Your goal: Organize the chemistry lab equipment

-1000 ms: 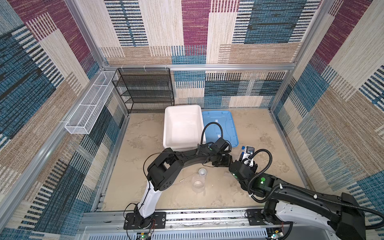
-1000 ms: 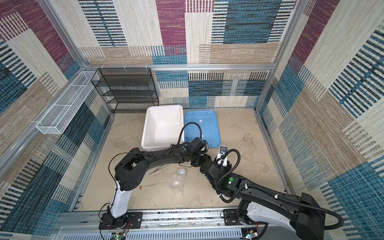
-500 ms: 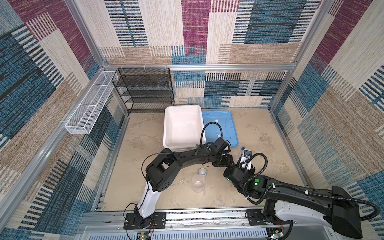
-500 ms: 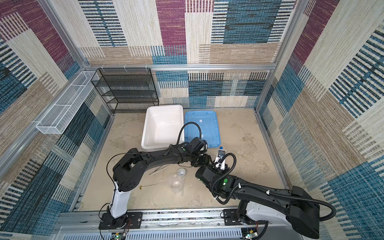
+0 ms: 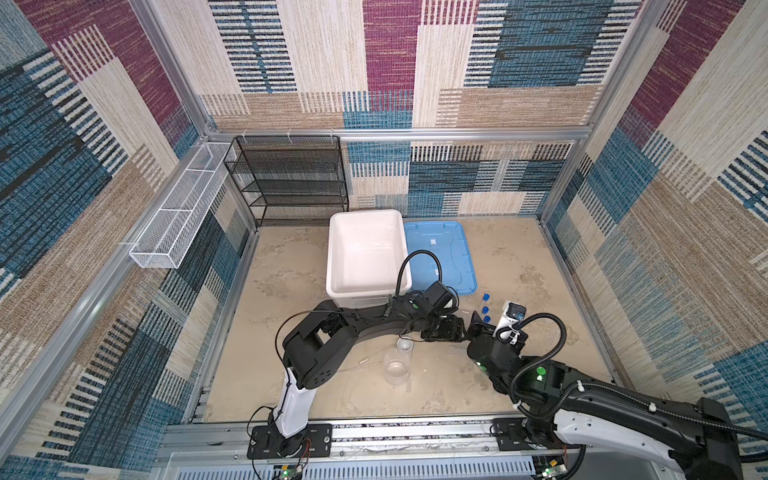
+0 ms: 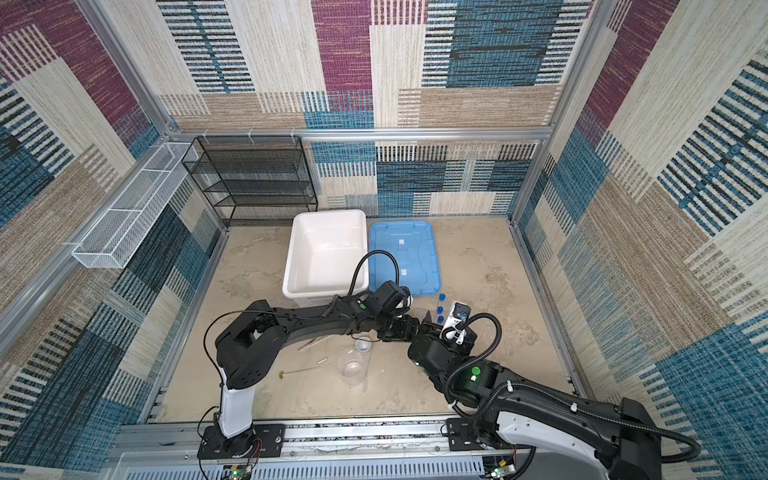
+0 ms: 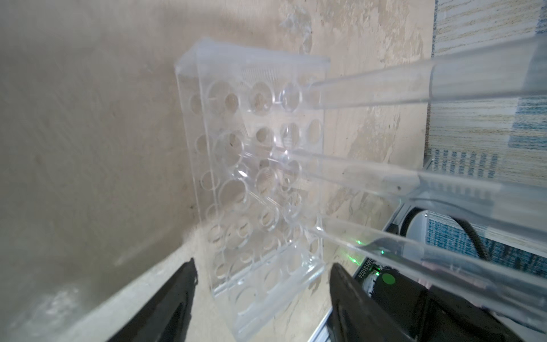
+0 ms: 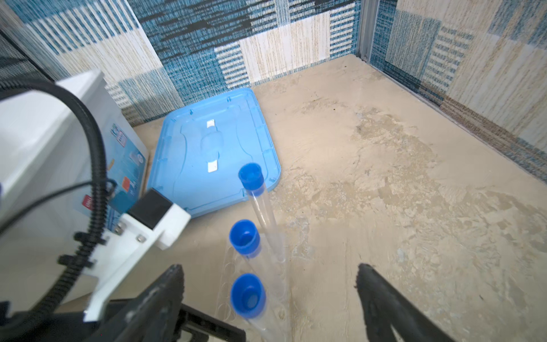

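clear acrylic tube rack, flat plates drilled with round holes, stands on the sandy mottled floor near centre, at about 5 o'clock from the white plastic bin and just off the blue lid. three clear test tubes with blue caps sit in it, leaning. left gripper spread wide, a black finger on either side of the rack end, not touching, nothing held. right gripper wide open, nothing between the jaws, tubes just in front. clear beaker and small funnel-like cup at 7 o'clock from the rack, thin metal rods beside them. rack nearly invisible in both top views, hidden by the wrists. bin sticker print too blurred to read.
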Action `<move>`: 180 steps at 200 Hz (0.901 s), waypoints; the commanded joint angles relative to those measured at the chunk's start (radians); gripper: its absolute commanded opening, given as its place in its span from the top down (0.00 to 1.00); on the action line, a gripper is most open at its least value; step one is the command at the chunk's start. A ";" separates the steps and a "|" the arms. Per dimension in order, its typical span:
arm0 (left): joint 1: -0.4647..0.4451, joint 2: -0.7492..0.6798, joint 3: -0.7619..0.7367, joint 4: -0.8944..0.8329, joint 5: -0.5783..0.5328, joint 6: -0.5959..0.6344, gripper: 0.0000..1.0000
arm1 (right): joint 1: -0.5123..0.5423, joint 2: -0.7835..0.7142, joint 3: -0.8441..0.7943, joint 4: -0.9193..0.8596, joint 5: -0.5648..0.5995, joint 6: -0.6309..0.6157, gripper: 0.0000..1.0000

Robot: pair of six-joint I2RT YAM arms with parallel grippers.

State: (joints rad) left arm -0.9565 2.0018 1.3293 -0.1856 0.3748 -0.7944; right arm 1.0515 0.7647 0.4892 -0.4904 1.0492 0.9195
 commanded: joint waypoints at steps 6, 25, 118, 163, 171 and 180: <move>-0.006 -0.001 -0.014 0.066 0.045 -0.069 0.23 | -0.004 -0.099 -0.012 -0.021 -0.017 -0.011 0.01; -0.017 0.000 -0.011 0.066 0.042 -0.072 0.23 | -0.010 -0.179 -0.006 -0.043 -0.017 -0.008 0.00; -0.058 0.069 0.081 0.073 0.044 -0.115 0.23 | -0.177 -0.234 0.186 0.063 -0.216 -0.360 0.01; -0.064 0.100 0.121 0.067 0.041 -0.124 0.23 | -0.312 -0.142 0.238 0.109 -0.409 -0.447 0.01; -0.065 0.105 0.123 0.073 0.045 -0.127 0.23 | -0.341 -0.137 0.236 0.124 -0.445 -0.461 0.01; -0.066 0.115 0.127 0.083 0.054 -0.133 0.23 | -0.369 -0.132 0.233 0.140 -0.477 -0.470 0.00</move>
State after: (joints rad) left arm -1.0206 2.0998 1.4441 -0.1341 0.4107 -0.9028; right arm 0.7380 0.6189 0.7200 -0.4194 0.7151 0.5133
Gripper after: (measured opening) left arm 0.769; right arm 0.994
